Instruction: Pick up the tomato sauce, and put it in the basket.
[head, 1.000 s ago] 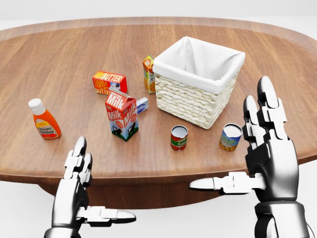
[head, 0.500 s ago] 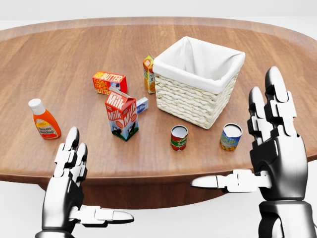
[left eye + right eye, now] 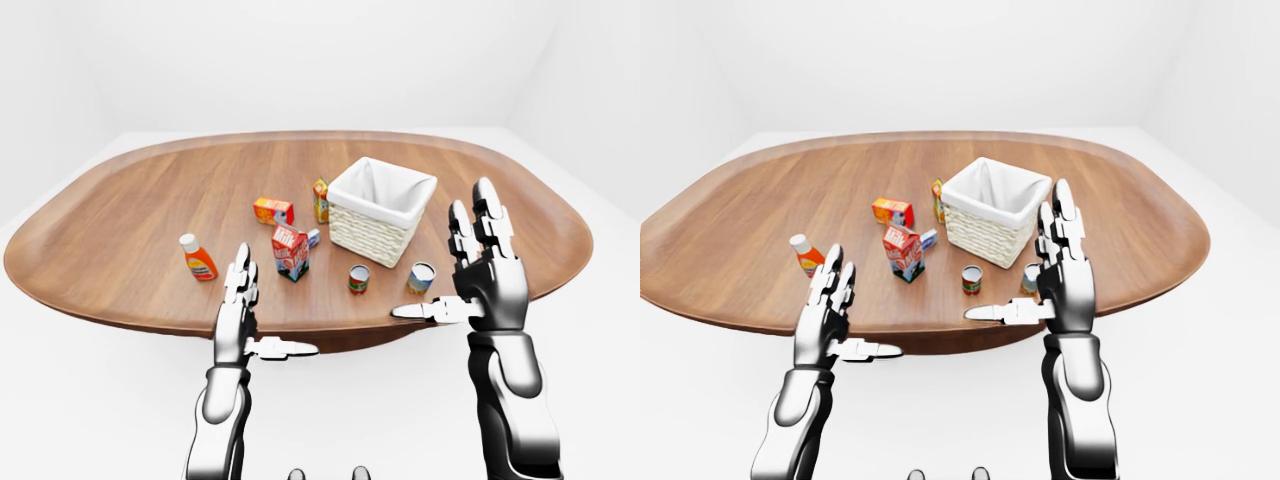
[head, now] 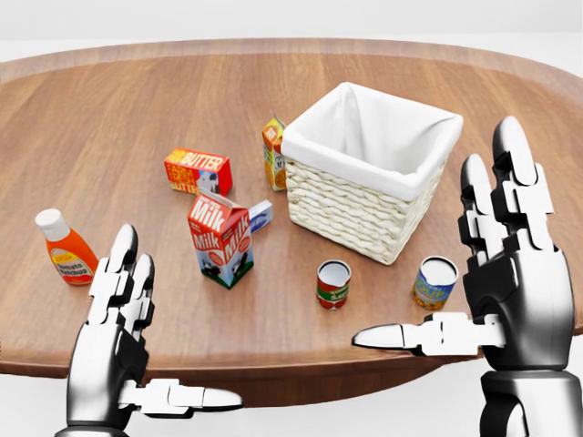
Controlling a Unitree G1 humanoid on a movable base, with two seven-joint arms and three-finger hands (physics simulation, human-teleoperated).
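Left hand (image 4: 114,350) and right hand (image 4: 506,273) raised, fingers spread, empty.

Milk carton (image 4: 221,238), butter box (image 4: 198,170), ketchup bottle (image 4: 64,248), wooden table (image 4: 137,100)

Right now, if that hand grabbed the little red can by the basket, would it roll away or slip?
The can stands upright on its flat end on the table, so it probably stays put unless tipped. Knocked over, its round side would likely roll. Its smooth label may be slippery for the right hand, which is open.
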